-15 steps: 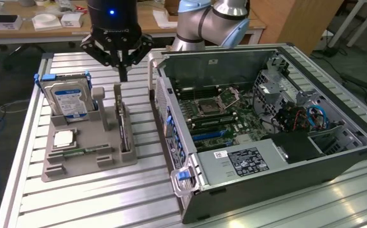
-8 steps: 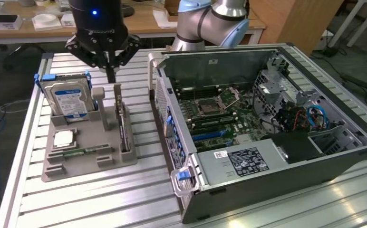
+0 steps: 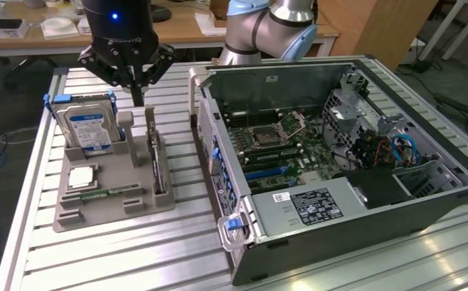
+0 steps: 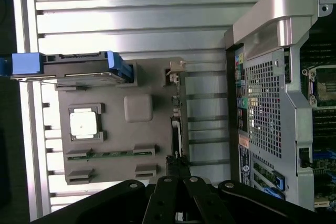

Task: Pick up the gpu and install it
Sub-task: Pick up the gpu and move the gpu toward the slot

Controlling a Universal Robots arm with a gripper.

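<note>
The gpu point(image 3: 156, 156) is a thin dark card standing on edge in a slot of the grey holder tray point(image 3: 96, 212), on the side nearest the computer case. My gripper point(image 3: 139, 96) hangs above the far end of the card, fingers pointing down, shut with nothing between them and apart from the card. In the wrist view the gpu point(image 4: 177, 124) appears edge-on as a narrow strip along the tray point(image 4: 115, 87), with the gripper point(image 4: 178, 182) over its end.
On the tray stand a silver hard drive point(image 3: 86, 124) with blue clips, a processor chip point(image 3: 82, 176) and a green memory stick point(image 3: 105, 195). The open computer case point(image 3: 428, 200) lies at the exterior view's right, motherboard point(image 3: 279, 145) exposed. All rests on a slatted metal table point(image 3: 137, 254).
</note>
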